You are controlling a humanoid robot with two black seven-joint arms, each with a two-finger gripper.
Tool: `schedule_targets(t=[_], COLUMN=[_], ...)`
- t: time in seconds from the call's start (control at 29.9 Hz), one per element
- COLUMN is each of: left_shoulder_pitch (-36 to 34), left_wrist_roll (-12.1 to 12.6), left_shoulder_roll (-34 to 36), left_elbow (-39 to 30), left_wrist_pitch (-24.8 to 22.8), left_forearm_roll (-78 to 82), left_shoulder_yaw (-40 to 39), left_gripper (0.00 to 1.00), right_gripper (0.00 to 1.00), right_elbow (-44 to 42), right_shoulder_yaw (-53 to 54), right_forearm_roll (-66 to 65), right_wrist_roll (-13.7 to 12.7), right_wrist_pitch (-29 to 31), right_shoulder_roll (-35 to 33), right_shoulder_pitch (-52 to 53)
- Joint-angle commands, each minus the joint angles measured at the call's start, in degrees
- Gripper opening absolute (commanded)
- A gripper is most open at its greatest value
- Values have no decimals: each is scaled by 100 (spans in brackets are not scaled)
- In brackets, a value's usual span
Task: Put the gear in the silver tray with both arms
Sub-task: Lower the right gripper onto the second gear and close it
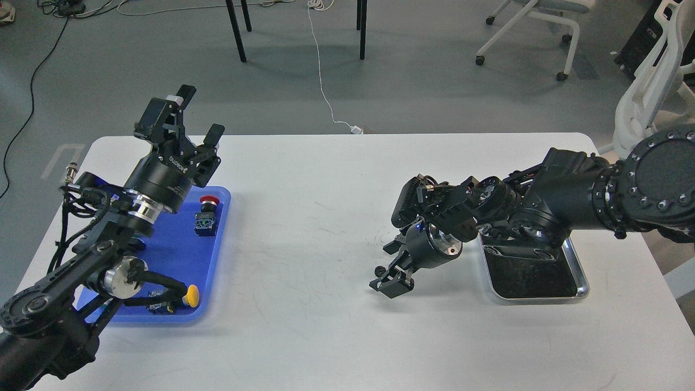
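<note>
- The right end effector [386, 270] hangs low over the white desk [326, 217], just left of the silver tray [581, 282]; a small black gear [380, 270] sits at its fingertips, not pinched between them.
- The silver tray lies on the desk's right side, partly under the right arm, its dark bottom bare where visible.
- The left end effector [198, 117] is raised above the blue tray [217, 228], fingers spread apart, holding nothing.
- A red-capped button [208, 214] and a yellow-capped one [187, 297] lie in the blue tray.

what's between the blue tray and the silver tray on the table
In the head view, only the right gripper, a small black gear and bare white tabletop lie between the blue tray and silver tray.
</note>
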Motion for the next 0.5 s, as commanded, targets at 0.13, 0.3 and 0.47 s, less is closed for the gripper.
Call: schedule_targets(t=[0.13,0.3,0.47], left_shoulder_pitch=[0,8,0], left_wrist_roll=[0,0,0], left_shoulder_roll=[-83,-83,-74], left_elbow=[6,-3,-2], left_wrist_pitch=[-5,-5,4], left_forearm_roll=[3,3,3], left_shoulder_yaw=[3,-6,-6], left_gripper=[98,98,98], right_gripper=[62,52,37], right_elbow=[0,-18,-62], right_shoulder_yaw=[-26,-34,-131], right_forearm_roll=[2,2,2], right_wrist_roll=[0,0,0], right_wrist_pitch=[-88,-88,-88], right_shoulder_roll=[27,45,71], right_shoulder_pitch=[-38,-73,-73])
